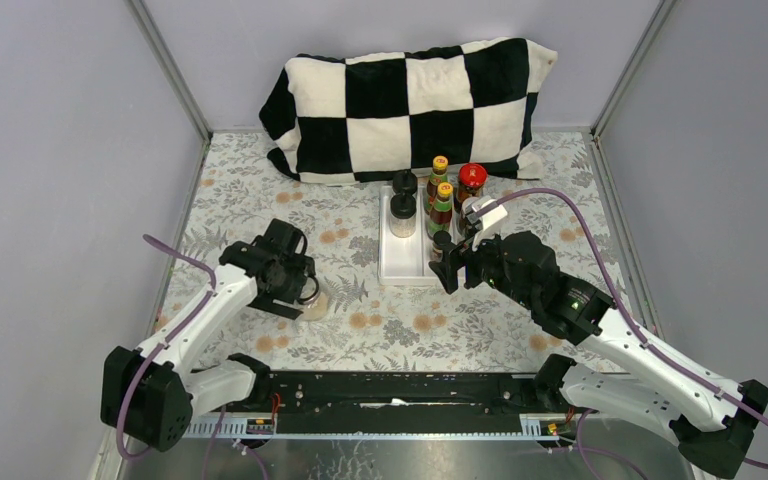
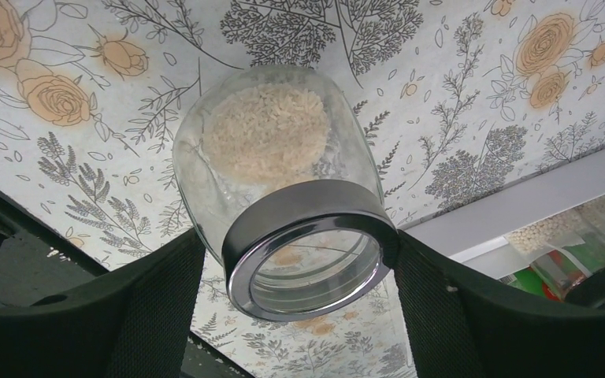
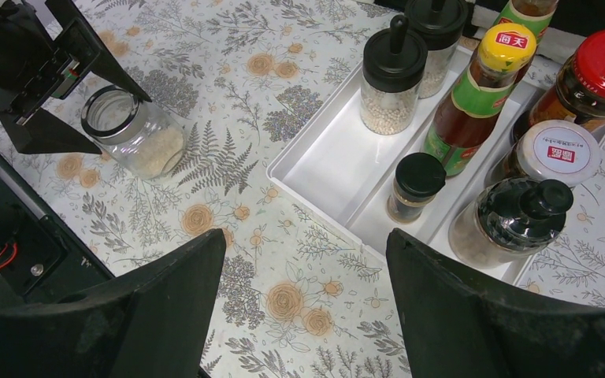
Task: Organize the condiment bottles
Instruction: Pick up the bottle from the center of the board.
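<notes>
Straddling the squat glass jar (image 2: 272,142), the left claw (image 2: 299,240) pinches its lid

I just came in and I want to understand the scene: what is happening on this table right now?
Two robot arms are at work. The left claw grips a glass jar of pale grains by its metal-rimmed lid, tilted, over the floral cloth to the left of the white tray. The right claw is open and holds nothing, hovering by the near end of the tray, where the other bottles already stand, among them a yellow-capped sauce bottle and a red-lidded jar.
</notes>
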`<state>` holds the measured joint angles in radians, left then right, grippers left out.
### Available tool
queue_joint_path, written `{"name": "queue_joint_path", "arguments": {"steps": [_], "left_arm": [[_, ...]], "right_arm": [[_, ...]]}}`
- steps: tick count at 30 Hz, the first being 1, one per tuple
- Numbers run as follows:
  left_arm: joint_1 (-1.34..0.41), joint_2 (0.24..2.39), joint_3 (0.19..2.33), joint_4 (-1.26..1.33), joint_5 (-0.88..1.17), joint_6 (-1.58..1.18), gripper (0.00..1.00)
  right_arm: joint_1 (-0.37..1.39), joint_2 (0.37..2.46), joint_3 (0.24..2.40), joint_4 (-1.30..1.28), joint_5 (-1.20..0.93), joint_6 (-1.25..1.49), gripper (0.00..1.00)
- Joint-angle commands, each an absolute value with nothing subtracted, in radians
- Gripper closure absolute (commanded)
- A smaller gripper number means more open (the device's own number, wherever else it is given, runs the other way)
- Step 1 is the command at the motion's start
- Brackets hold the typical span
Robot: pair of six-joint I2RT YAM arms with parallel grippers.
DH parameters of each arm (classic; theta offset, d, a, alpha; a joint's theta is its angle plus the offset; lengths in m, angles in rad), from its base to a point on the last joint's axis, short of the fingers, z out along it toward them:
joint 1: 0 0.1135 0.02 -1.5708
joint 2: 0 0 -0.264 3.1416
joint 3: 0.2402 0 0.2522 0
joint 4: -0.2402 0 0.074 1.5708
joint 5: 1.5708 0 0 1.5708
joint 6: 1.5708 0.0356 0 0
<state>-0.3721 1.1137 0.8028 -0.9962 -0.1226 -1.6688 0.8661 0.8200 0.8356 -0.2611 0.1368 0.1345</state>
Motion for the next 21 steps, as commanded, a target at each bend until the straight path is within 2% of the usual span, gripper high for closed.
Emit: {"name": "queue_joint_path", "arguments": {"steps": [1, 9, 15, 21], "left_arm": [[-0.371, 1.144, 0.816, -0.968, -0.138, -1.674, 0.18], [-0.371, 1.131, 0.79, -0.967, -0.148, -1.669, 0.27], [-0.371, 1.2, 0.823, -0.954, -0.17, -1.593, 0.27], [-0.369, 1.363, 0.934, -0.988, -0.203, -1.431, 0.26]], "right_arm": [[0.876, 0.826, 0.866, -0.265, 0.133, 0.117, 0.19], [0.875, 0.826, 0.849, -0.246, 0.126, 0.125, 0.19], [0.875, 0.81, 0.84, -0.247, 0.132, 0.127, 0.19], [0.876, 0.793, 0.839, -0.242, 0.144, 0.127, 0.19]]}}
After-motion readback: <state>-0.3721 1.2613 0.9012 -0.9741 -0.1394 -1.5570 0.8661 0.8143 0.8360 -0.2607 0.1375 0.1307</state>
